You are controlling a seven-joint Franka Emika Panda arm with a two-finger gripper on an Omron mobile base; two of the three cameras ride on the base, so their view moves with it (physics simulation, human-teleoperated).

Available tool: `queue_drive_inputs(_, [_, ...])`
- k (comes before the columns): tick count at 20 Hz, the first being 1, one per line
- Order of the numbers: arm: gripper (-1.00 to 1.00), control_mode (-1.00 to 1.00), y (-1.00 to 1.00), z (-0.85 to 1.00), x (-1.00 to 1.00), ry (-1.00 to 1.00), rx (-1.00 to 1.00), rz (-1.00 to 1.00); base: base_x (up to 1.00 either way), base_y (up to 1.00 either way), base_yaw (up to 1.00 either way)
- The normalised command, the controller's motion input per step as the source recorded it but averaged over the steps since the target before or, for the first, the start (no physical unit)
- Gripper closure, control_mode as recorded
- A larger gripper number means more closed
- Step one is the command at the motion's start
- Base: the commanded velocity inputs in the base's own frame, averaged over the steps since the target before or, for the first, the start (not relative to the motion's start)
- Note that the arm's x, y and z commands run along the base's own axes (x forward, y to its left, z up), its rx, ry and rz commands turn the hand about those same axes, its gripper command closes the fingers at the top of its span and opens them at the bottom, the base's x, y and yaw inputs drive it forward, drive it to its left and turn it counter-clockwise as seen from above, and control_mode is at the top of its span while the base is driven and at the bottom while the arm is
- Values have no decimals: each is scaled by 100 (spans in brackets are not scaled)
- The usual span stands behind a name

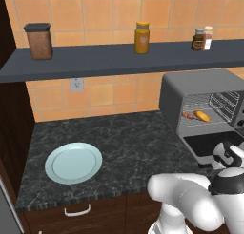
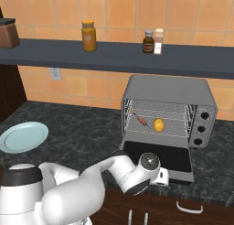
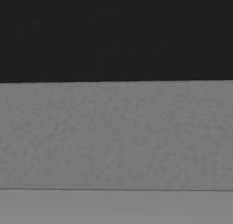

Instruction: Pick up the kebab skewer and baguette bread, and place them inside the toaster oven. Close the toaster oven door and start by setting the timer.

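I see the oven [image 2: 168, 93] at the counter's [image 1: 119, 138] right end, its door [image 2: 157, 156] dropped flat toward the front edge. The skewer [image 2: 141, 120] and bread [image 2: 158, 124] lie on the rack inside, just apart. My gripper [image 2: 165, 177] sits against the door's front edge; I cannot tell its jaw gap. The plate [image 1: 73, 162] lies well left.

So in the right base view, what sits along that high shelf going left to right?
Brown canister → yellow jar → dark little bottle → pale shaker, right beside the bottle.
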Motion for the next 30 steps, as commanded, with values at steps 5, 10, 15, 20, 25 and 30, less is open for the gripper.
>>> queue_drive_inputs(5, [-100, -100, 18, 17, 60, -14, 0, 0, 0, 0, 0])
queue_drive_inputs(10, [-100, -100, 17, 53, 79, -11, 0, 0, 0, 0, 0])
queue_drive_inputs(15, [-100, -100, 27, 60, 88, -11, 0, 0, 0, 0, 0])
queue_drive_inputs(20, [-100, -100, 43, 66, 97, -11, 0, 0, 0, 0, 0])
queue_drive_inputs(25, [-100, -100, 66, 56, 100, -10, 0, 0, 0, 0, 0])
queue_drive_inputs(30, [-100, -100, 83, 43, 100, -7, -1, 0, 0, 0, 0])
